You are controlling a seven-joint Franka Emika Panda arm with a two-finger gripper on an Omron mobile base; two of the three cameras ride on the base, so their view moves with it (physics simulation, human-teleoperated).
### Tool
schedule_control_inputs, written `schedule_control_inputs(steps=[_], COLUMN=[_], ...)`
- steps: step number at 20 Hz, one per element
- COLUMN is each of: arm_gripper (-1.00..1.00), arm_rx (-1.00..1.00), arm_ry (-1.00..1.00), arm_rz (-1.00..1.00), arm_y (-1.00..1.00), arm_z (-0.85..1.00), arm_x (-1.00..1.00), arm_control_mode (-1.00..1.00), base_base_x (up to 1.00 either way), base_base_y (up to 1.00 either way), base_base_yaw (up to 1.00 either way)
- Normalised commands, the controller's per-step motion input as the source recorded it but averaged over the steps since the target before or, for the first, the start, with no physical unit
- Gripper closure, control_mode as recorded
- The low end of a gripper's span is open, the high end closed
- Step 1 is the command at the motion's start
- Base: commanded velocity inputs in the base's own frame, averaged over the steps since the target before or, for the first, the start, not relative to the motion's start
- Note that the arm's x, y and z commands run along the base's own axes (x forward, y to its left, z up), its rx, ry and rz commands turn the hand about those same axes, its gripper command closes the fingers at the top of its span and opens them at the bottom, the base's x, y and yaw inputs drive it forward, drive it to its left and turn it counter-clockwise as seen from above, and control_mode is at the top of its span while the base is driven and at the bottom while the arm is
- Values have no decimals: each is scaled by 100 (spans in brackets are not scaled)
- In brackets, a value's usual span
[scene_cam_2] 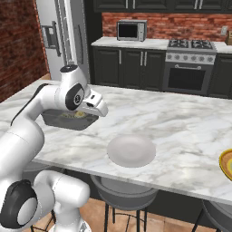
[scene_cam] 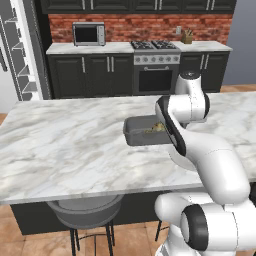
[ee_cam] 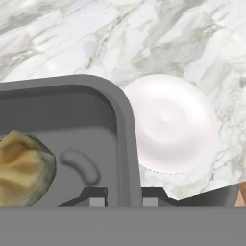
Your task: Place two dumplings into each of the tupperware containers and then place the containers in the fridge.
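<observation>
Although the arm covers its right end in the left base view, a grey tupperware container [scene_cam: 140,131] shows on the marble island counter [scene_cam: 65,145], lifted or tilted rather than flat, with a tan dumpling [scene_cam: 158,127] just visible at the point where the arm cuts it off. Left of it the counter lies bare, and the fridge's open door shelves [scene_cam: 20,55] run up the picture's left edge, only partly in frame. In the right base view the container sits behind the forearm, its near wall half hidden, and the gripper [scene_cam_2: 100,108] comes down on its right-hand wall; its fingertips are too small to read there. In the hand view the container's rim [ee_cam: 126,139] passes straight between the two dark fingertips [ee_cam: 98,199], which are pinched narrowly on that wall. One dumpling lies inside at the left, cut by the frame edge, so any second one cannot be made out. Right of the rim a round white plate [ee_cam: 175,125] rests on the marble.
</observation>
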Motion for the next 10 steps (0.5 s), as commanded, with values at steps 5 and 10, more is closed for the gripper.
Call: schedule_control_inputs(steps=[5, 10], arm_gripper=[100, 100], arm_rx=[0, 0], arm_ry=[0, 0], arm_rz=[-5, -5], arm_y=[0, 0], arm_z=[0, 0], arm_x=[-64, -57], arm_control_mode=[-100, -100], base_base_x=[0, 0], base_base_y=[0, 0], base_base_yaw=[0, 0])
